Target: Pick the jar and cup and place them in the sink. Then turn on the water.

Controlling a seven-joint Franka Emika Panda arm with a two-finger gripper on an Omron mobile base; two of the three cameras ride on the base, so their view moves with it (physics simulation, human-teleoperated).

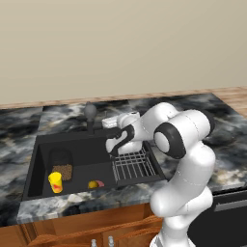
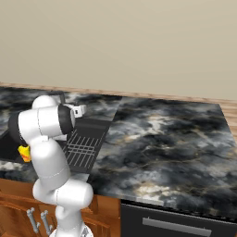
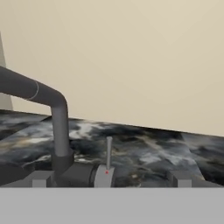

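One sink [image 1: 43,159] is set in the counter [image 1: 19,130], and one wire rack [image 1: 133,166] is laid across its right part. Inside the basin, one jar [image 1: 61,165], one cup [image 1: 55,182] and one small yellow-and-pink blob [image 1: 95,184] are counted. One faucet [image 3: 57,127] with a single lever handle [image 3: 108,153] is mounted at the back edge. Two cabinet door handles [image 2: 38,220] are seen below the counter in the right base view. One robot arm [image 1: 185,159] is present.
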